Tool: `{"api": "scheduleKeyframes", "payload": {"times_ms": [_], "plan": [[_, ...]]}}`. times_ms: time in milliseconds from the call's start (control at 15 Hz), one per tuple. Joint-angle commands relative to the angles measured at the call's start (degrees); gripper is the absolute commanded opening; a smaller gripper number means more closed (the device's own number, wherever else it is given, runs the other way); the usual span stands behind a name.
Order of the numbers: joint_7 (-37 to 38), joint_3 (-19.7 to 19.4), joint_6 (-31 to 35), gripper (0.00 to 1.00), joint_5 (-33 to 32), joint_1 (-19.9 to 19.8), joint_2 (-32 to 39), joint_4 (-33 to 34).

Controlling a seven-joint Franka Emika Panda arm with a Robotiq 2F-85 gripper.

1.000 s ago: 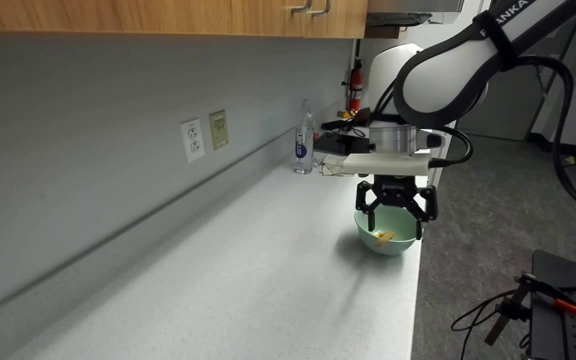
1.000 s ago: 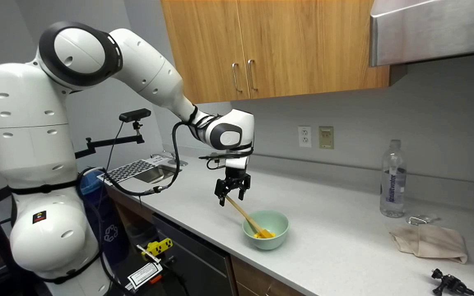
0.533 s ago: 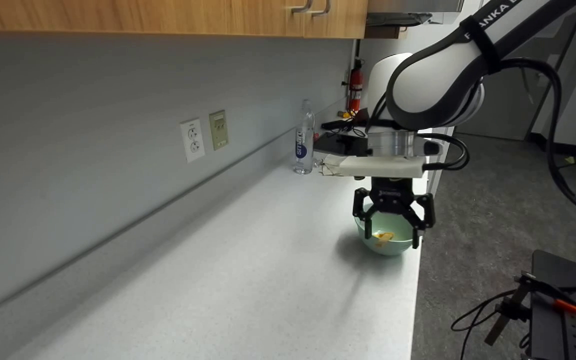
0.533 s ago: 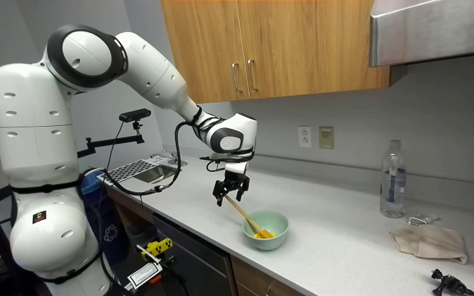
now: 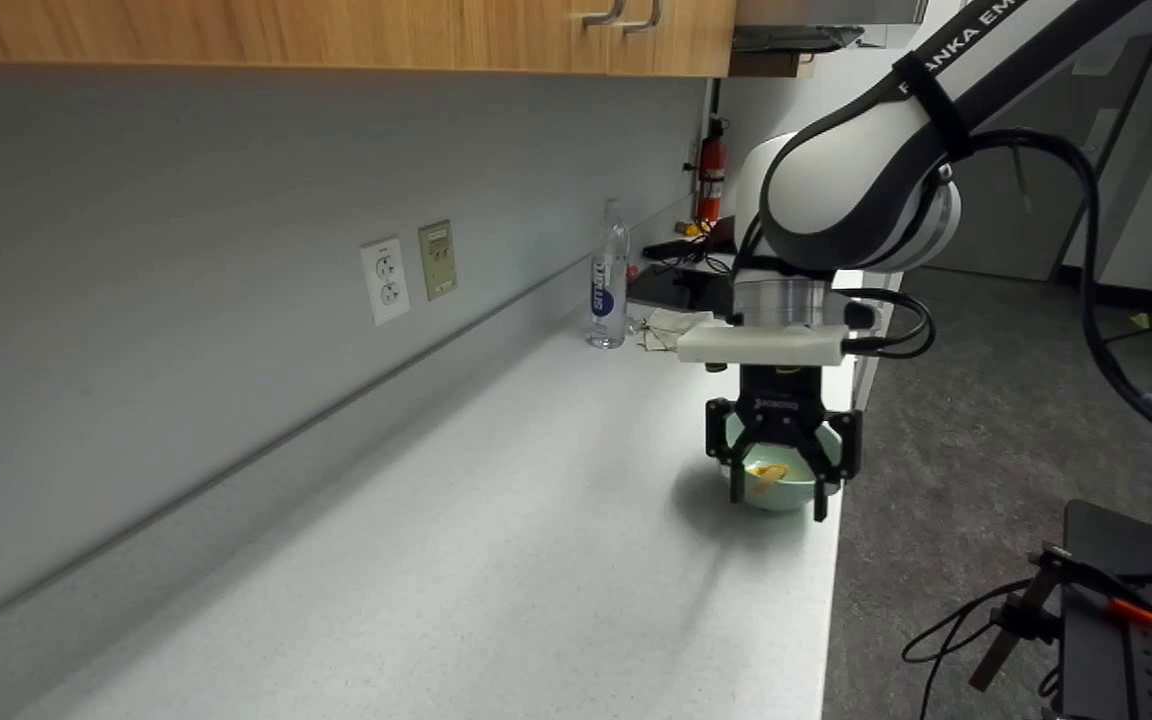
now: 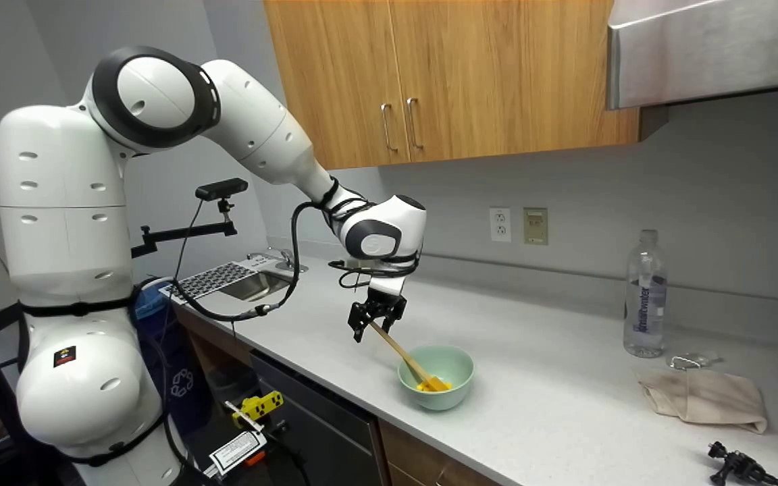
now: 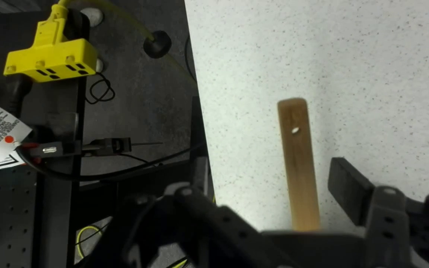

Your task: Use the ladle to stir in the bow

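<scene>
While the claw (image 5: 779, 507) is hovering, spread apart, seemingly astride the wooden spatula (image 6: 404, 354), the pick-up is likely awaiting centring, then clamping.

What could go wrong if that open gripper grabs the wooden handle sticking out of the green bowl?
In the wrist view, the handle lies nearer one finger of the open gripper, so that side may touch first and push it sideways. The bowl sits near the edge of the counter, so a shove might slide it off. The handle slants, so lifting could flick out yellow bits.
</scene>
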Motion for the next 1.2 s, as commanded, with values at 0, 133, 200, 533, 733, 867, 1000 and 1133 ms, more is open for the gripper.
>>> {"api": "scheduleKeyframes", "payload": {"times_ms": [0,133,200,533,733,867,1000,1133], "plan": [[-1.68,-0.39,-1.11,0.52,0.34,0.25,-0.09,0.71],[-1.56,-0.47,-1.11,0.38,-0.58,0.50,-0.59,0.56],[-1.55,-0.52,-1.17,0.29,-1.19,0.61,-0.81,0.55],[-0.54,-0.69,-1.54,0.01,-6.92,1.72,-2.45,0.61],[0.46,-0.84,-0.68,0.00,-12.34,2.55,-3.73,0.44],[-0.85,-0.77,0.00,0.02,-14.43,2.37,-4.44,0.74],[-2.92,-0.49,0.38,0.02,-13.94,1.81,-4.87,1.41],[-5.63,-0.31,0.52,0.02,-11.22,1.10,-5.05,2.22]]}}
